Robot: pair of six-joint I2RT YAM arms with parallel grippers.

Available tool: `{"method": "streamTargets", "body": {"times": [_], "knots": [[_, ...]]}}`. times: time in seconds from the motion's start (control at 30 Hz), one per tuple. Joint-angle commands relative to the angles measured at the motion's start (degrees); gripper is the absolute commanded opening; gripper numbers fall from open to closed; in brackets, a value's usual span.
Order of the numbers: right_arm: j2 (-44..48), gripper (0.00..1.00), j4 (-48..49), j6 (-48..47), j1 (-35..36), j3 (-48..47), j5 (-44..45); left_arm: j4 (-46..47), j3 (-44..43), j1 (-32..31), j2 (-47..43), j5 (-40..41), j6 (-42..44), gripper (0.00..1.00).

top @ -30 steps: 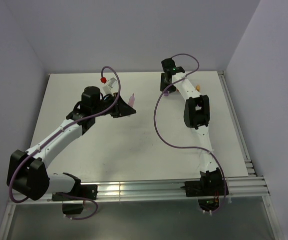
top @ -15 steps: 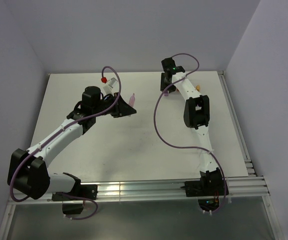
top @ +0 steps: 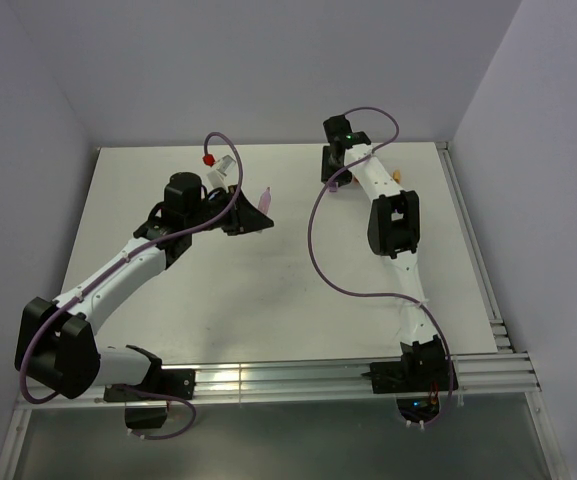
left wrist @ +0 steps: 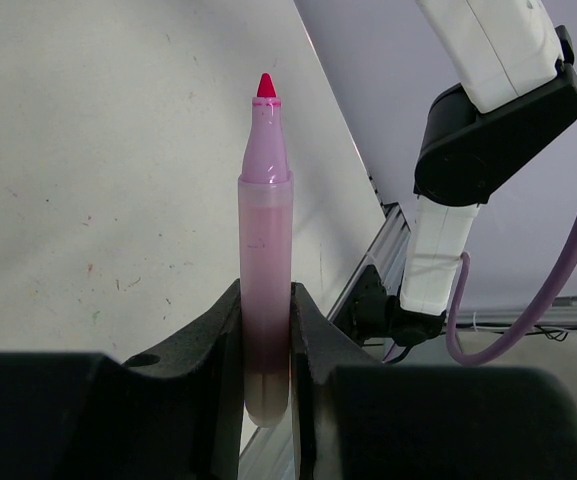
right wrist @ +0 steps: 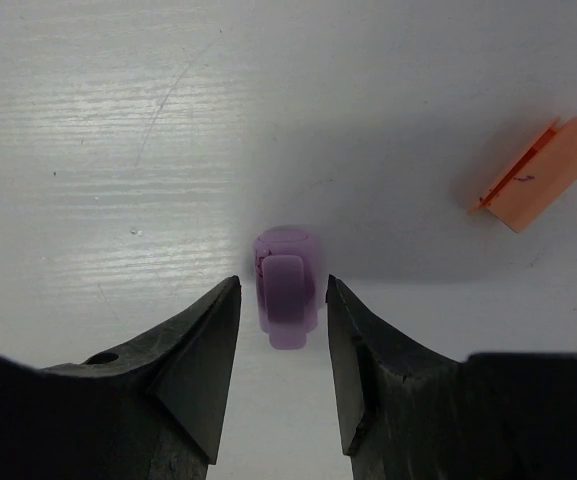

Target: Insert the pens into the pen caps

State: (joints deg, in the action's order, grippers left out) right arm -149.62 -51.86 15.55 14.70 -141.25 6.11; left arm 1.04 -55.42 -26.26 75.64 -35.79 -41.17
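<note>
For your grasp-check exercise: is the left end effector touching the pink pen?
Touching. The left wrist view shows the left end effector shut on the pink pen, both fingers pressing its barrel.

Left gripper (left wrist: 266,305) clamped tight; right gripper (right wrist: 282,292) parted, arm stretched far forward.

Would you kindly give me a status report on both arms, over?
Left fingers shut on pink pen, tip out. Right fingers open around purple cap. Orange cap aside, not blocking.

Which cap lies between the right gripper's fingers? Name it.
The purple cap: it sits between the open fingers of the right gripper; the orange cap lies apart to one side.
</note>
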Motion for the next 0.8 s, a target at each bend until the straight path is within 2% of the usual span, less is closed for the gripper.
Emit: {"method": "streamTargets", "body": {"times": [0.0,0.3,0.5,0.6,0.7,0.77], "knots": [[-1.73,0.47,-0.79,-0.26,-0.64,-3.07,-0.66,2.74,-0.30,0.16,-0.05,-1.47,0.12,0.00],[-1.90,0.41,-1.23,-0.26,-0.81,-3.15,-1.19,3.09,-0.31,0.16,0.13,-1.39,-0.14,0.00],[-1.20,0.20,-1.14,0.09,-0.90,-2.19,-1.01,3.27,-0.04,0.25,0.12,-1.47,-0.23,0.00],[1.34,0.00,0.26,1.23,-0.90,2.10,-0.31,3.88,0.57,0.24,0.21,-1.65,-0.49,0.00],[6.78,0.00,5.08,2.81,-0.81,14.81,-1.27,5.81,1.89,0.16,0.13,-2.61,-1.54,0.00],[11.95,0.00,9.11,4.39,-0.64,19.85,-2.41,6.60,2.59,0.16,-0.14,-2.62,-1.72,0.00]]}}
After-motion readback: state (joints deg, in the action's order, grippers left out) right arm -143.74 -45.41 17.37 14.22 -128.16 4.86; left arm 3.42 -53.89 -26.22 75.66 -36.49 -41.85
